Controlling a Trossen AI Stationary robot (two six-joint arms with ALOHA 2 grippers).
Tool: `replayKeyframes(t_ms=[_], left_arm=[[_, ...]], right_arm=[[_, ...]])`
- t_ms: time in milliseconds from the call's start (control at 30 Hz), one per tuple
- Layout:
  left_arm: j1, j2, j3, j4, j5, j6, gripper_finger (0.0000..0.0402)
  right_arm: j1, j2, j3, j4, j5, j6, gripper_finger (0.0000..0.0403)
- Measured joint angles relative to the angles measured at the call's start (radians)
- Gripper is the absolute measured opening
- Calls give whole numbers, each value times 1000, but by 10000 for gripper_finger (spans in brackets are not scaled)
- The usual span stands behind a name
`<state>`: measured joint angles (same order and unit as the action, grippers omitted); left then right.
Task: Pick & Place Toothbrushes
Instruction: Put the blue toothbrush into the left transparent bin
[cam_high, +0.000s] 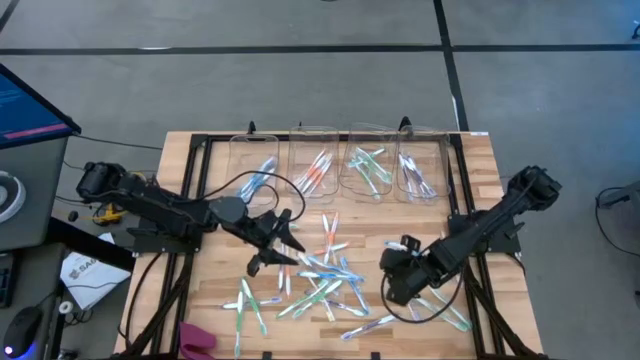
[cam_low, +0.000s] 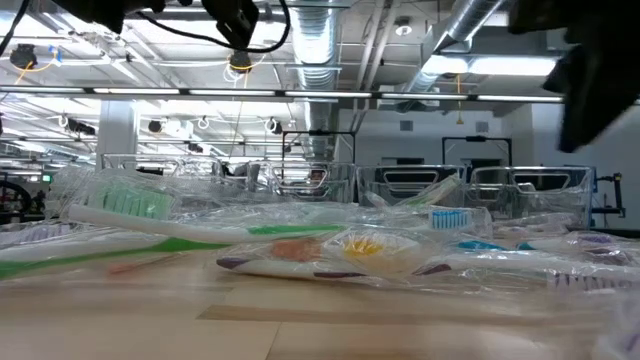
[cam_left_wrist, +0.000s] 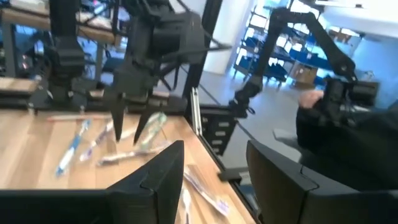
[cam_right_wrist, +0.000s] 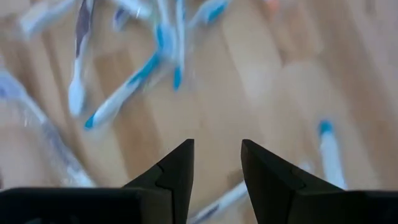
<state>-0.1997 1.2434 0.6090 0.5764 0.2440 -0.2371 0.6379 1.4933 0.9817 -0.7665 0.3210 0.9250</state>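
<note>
Your left gripper (cam_high: 272, 243) hangs over the wooden slatted table (cam_high: 171, 159), jaws apart, holding nothing. Your right gripper (cam_right_wrist: 216, 163) points down at toothbrushes on the wood on the right side, jaws parted, also holding nothing. The slim whitish plastic toothbrushes (cam_high: 320, 275) with blue, green and orange accents lie scattered mid-table between both grippers; more sit in the clear plastic bins (cam_high: 340, 160) at the far edge.

Two matte black jointed arms, looping black cables, dark tapered claw fingers (cam_right_wrist: 177, 171)
</note>
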Motion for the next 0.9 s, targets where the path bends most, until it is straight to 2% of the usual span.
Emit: replayKeyframes(t_ms=[133,333,433,700,900], left_arm=[[-16,0,0,-24,0,-3,167],[-34,0,0,-23,0,-3,167],[-36,0,0,-23,0,-3,167],[-36,0,0,-24,0,-3,167],[-36,1,0,-24,0,-3,167]], right_arm=[[45,0,0,-85,4,103,127],[44,0,0,-396,95,286,127],[32,0,0,-492,102,358,127],[16,0,-5,-497,101,272,127],[-19,-2,-108,-382,93,185,127]])
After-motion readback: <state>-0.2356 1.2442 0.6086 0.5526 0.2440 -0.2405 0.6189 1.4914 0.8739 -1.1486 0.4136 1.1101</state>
